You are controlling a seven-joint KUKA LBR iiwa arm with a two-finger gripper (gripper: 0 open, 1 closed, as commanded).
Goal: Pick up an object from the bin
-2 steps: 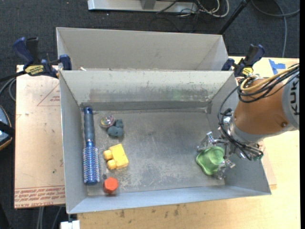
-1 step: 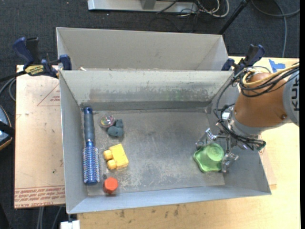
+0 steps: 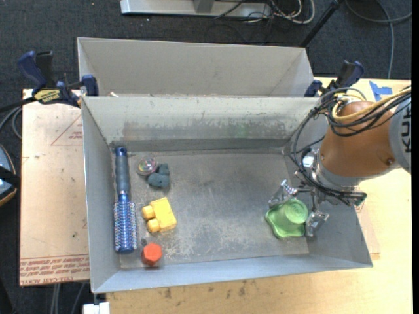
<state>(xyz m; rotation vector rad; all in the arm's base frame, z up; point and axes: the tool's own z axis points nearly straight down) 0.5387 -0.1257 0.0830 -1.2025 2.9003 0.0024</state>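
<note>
orange rounded wrist cover [image 3: 357,146], blk cables [image 3: 347,103] looped on top, small silver gripper [image 3: 298,209]

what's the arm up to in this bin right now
The robot arm reaches in from the right, and its gripper is down over a green see-through piece lying at the right side of the grey bin. Whether it has a grip on that piece cannot be told from this view. The other things lie apart from it along the left side: a blue hairbrush, a yellow block, a small orange piece and a grey-blue lump.
</note>
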